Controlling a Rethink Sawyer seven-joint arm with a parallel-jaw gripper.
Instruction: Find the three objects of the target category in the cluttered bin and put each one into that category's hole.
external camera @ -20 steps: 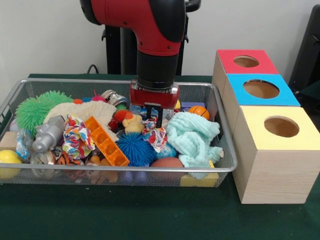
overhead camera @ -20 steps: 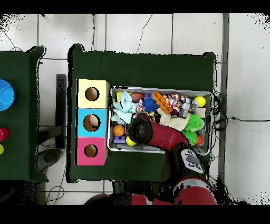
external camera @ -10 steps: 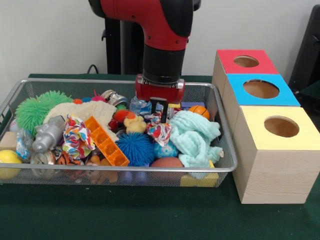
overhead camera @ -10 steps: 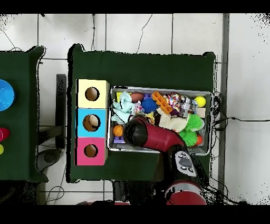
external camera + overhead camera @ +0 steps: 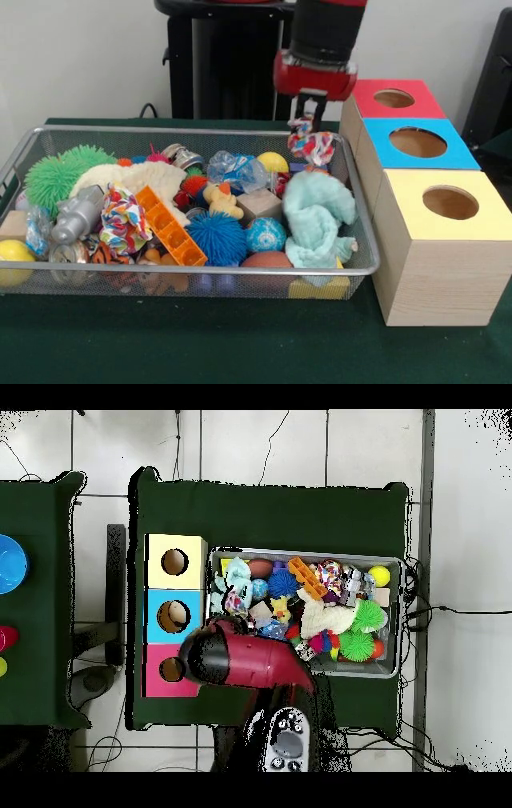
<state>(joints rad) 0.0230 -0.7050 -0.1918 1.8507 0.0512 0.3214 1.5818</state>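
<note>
We see the gripper raised above the right end of the wire bin, close to the red box. Its jaws are clenched on a multicoloured knotted cloth toy, which hangs from them in the air, clear of the clutter below and just above the bin's right rim. In the overhead view the red arm covers the red box's corner, and we cannot make out the jaws there.

Three wooden boxes stand in a row beside the bin, each with a round hole in its top: the red one farthest back, a blue box in the middle and a yellow box nearest the camera. From above, something pale shows inside the blue box's hole.

In the bin we find a second multicoloured cloth toy toward the left, next to an orange plastic block. A mint-green cloth lies heaped at the right end. Between them sit a blue spiky ball, a small blue patterned ball, a wooden cube and a yellow duck. A green spiky ball fills the far left corner, with a silver figure in front of it and a yellow ball at the near left corner. The bin and boxes rest on a table with a dark green cover
</note>
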